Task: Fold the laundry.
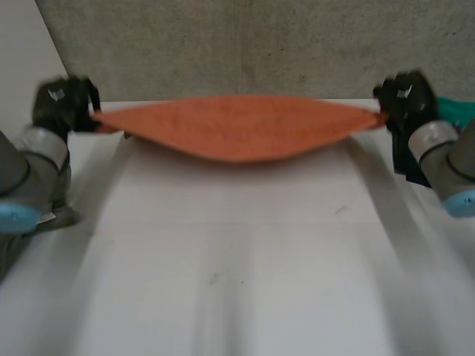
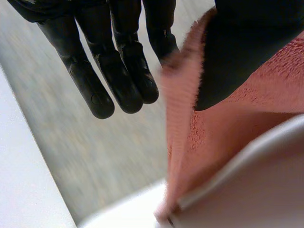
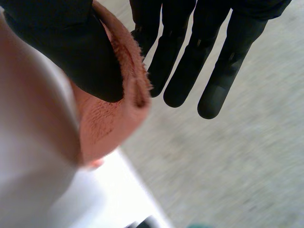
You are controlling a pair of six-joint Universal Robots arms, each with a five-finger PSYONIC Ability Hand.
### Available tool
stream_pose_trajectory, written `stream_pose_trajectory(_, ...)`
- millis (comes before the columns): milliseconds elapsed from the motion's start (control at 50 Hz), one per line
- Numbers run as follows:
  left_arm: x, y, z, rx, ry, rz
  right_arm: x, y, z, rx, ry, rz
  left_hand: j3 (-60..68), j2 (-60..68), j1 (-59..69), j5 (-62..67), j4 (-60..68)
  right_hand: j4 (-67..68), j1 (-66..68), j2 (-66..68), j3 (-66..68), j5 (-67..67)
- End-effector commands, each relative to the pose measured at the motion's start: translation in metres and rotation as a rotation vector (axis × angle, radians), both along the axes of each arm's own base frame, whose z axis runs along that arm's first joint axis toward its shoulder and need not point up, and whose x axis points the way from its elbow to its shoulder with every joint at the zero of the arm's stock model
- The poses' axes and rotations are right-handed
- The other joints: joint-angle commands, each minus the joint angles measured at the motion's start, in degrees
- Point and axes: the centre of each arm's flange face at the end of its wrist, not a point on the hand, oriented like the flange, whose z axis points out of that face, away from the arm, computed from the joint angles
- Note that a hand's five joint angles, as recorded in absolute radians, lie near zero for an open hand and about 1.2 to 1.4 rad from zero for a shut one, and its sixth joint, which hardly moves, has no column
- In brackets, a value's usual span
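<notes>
Over the white table [image 1: 237,259], left hand [image 1: 63,104] and right hand [image 1: 404,100] pinch thumb-hidden ends of the orange towel [image 1: 237,126].

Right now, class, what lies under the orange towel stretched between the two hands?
Under the sagging orange towel, pinched at its ends by the left hand and right hand, the white table shows. The towel covers the table's far edge.

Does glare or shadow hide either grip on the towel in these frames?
Head view: soft, even light, no glare on the towel, stretched between left robot hand and right robot hand. Left wrist view: black thumb reads plainly against the towel. Right wrist view: table very bright, pinch plainly lit.
</notes>
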Motion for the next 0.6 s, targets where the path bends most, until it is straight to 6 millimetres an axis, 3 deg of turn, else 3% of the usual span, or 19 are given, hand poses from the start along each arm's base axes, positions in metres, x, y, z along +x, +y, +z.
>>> stream_pose_trajectory(20, 0.005, 0.044, -0.051, 0.221, -0.16, -0.035, -0.014, 0.03, -0.033, 0.24, 0.187, -0.012, 11.53, 11.2, 13.34, 13.7, 11.04, 11.17, 14.51, 12.18, 11.59, 12.01)
stream_pose_trajectory(100, 0.018, 0.078, -0.051, 0.437, -0.282, -0.03, -0.024, 0.053, -0.029, 0.367, 0.268, -0.021, 11.53, 11.2, 13.34, 13.7, 11.04, 11.17, 14.51, 12.18, 11.59, 12.01)
stream_pose_trajectory(240, 0.05, 0.151, -0.037, 0.854, -0.496, -0.066, -0.067, 0.125, -0.021, 0.716, 0.547, -0.039, 11.53, 11.2, 13.34, 13.7, 11.04, 11.17, 14.51, 12.18, 11.59, 12.01)
stream_pose_trajectory(300, 0.056, 0.163, -0.028, 0.893, -0.542, -0.081, -0.076, 0.137, -0.016, 0.728, 0.637, -0.012, 11.53, 11.2, 13.34, 13.7, 11.04, 11.17, 14.51, 12.18, 11.59, 12.01)
stream_pose_trajectory(380, 0.054, 0.165, -0.011, 0.816, -0.563, -0.081, -0.073, 0.139, -0.012, 0.655, 0.68, -0.002, 11.53, 11.2, 13.34, 13.7, 11.04, 11.17, 14.51, 12.18, 11.59, 12.01)
stream_pose_trajectory(480, 0.042, 0.143, 0.006, 0.645, -0.487, -0.034, -0.054, 0.123, -0.018, 0.569, 0.601, -0.014, 11.53, 11.2, 13.34, 13.7, 11.04, 11.17, 14.51, 12.18, 11.59, 12.01)
stream_pose_trajectory(600, 0.021, 0.115, -0.006, 0.561, -0.4, -0.024, -0.039, 0.088, -0.029, 0.462, 0.454, -0.068, 11.53, 11.2, 13.34, 13.7, 11.04, 11.17, 14.51, 12.18, 11.59, 12.01)
